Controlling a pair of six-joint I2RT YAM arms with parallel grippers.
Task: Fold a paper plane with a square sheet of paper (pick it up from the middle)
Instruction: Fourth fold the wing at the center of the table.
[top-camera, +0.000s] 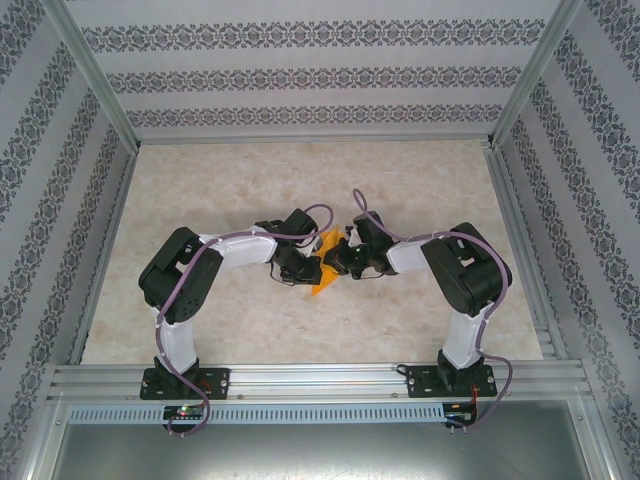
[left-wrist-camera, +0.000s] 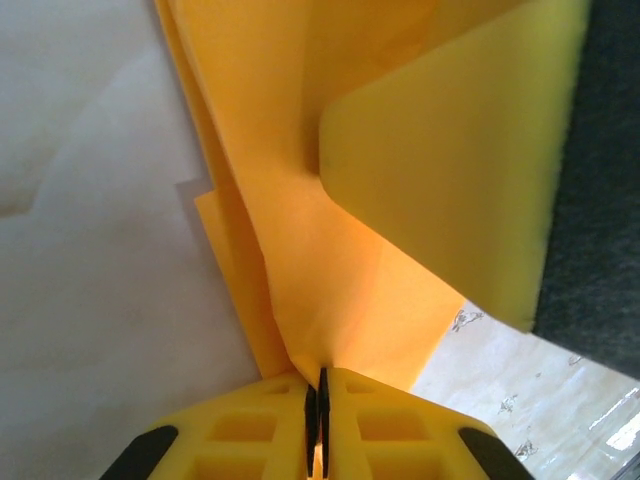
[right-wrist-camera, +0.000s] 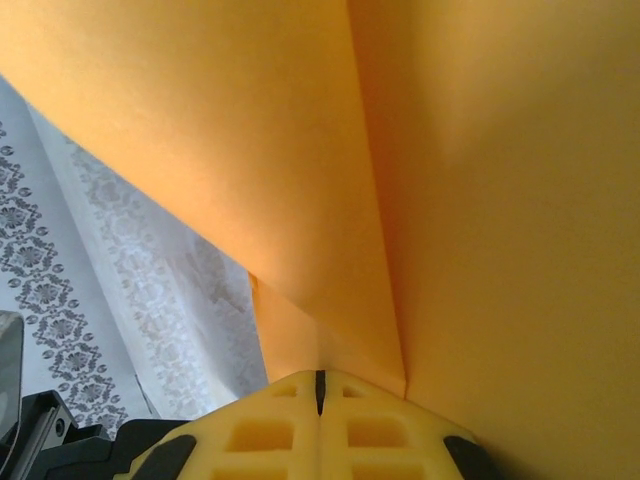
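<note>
Mid-fold: I have the left fingers (left-wrist-camera: 338, 396) opening and the right fingers (right-wrist-camera: 336, 394) pinched shut on the partly folded orange paper (top-camera: 325, 264), between them over the counter (top-camera: 200, 190). Next, I judge, comes a sharp crease.

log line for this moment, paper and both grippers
stage: mid-fold | orange paper: creased, layered, between both grippers | left gripper: jaws opening at orange paper | right gripper: jaws shut on orange paper

white-and-black arms (top-camera: 245, 245) carry purple cables (top-camera: 318, 210) and yellow grippers (left-wrist-camera: 318, 385).
</note>
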